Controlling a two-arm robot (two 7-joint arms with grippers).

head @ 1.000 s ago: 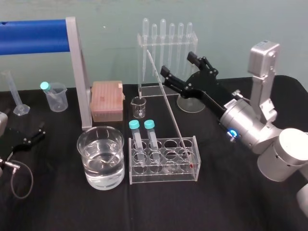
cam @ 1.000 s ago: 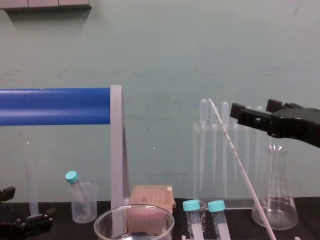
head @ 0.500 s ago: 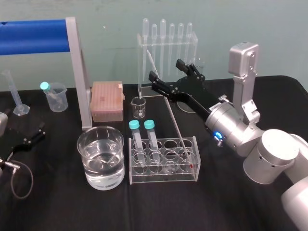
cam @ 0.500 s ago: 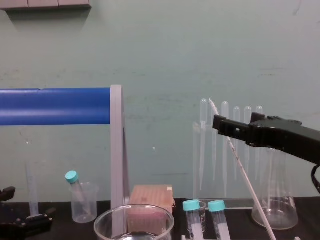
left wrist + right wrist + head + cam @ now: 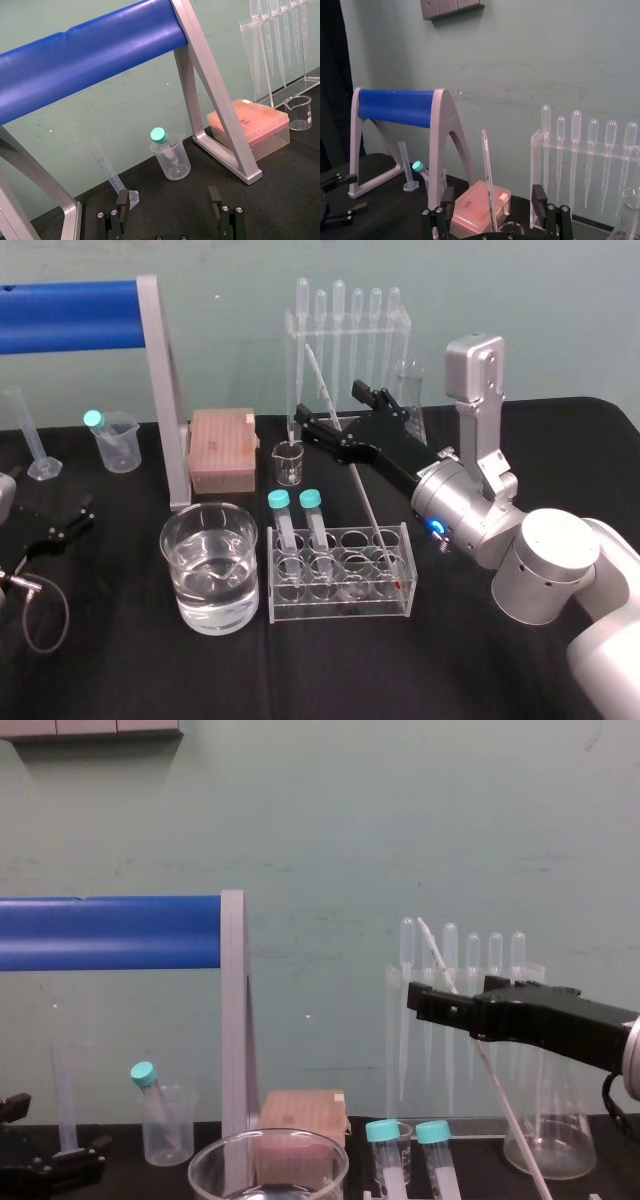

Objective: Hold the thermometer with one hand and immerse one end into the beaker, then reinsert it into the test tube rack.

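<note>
Glass thermometer (image 5: 352,468) stands in the rack (image 5: 330,612), at the rack's right end. Its reddish bulb is down by the rack's right wall. The stem leans up, back and left from the rack toward the pipette stand (image 5: 345,335) behind it.

Right pincer (image 5: 330,408) hangs above and behind the rack, level with the upper stem. It is released, with one finger on each side of the stem. In the right wrist view the stem (image 5: 486,165) sits mid-gap with clearance both sides, and I see no contact. In the chest view the near finger crosses in front of the stem (image 5: 500,1090), above the rack's tubes.

Beaker (image 5: 180,540) is just beside the rack on its left, upright and part full of clear liquid.

Two teal-capped tubes (image 5: 280,502) stand in the rack's left end. A small beaker (image 5: 289,462) sits behind the rack, between it and the pipette stand. A pink box (image 5: 222,448) is behind the rack to the left.

Left pincer (image 5: 60,525) hangs above the desk (image 5: 330,670), well left of the rack and beyond the beaker. It is released, fingers apart and gripping nothing in the left wrist view.
</note>
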